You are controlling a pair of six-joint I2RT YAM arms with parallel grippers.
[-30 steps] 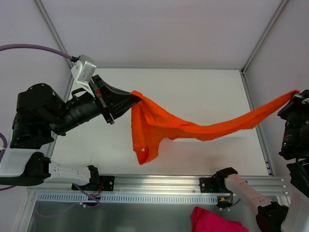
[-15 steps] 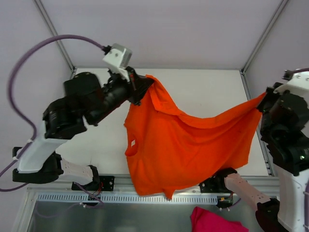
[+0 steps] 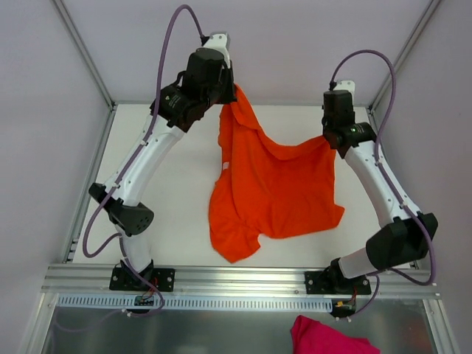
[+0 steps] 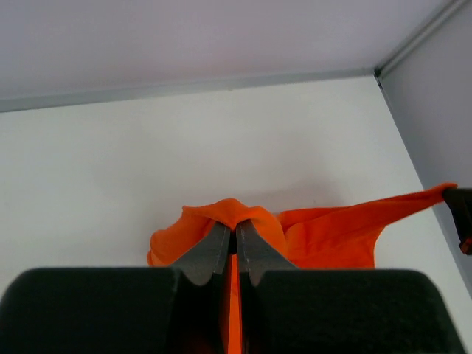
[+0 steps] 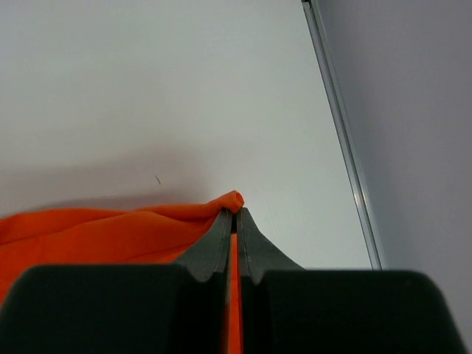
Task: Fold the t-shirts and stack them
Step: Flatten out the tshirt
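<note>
Both arms reach out over the white bench (image 3: pixel 169 184). The left gripper (image 3: pixel 231 92) hangs above the far edge, left of the middle, with its 2 fingers (image 4: pixel 212 249) pressed together on a fold of the orange t-shirt (image 3: pixel 273 192). The right gripper (image 3: pixel 329 141) sits nearer the far right corner, its jaws likewise clamped on another edge of the same shirt. The cloth sags between the 2 grips. Its lower part spreads over the middle of the bench, and 1 sleeve lies toward the near edge. A small white label (image 3: pixel 225 167) shows on the shirt's left side. A pink cloth (image 3: pixel 324 338) lies below the near rail (image 3: pixel 236 279), off the bench, towards the right.
</note>
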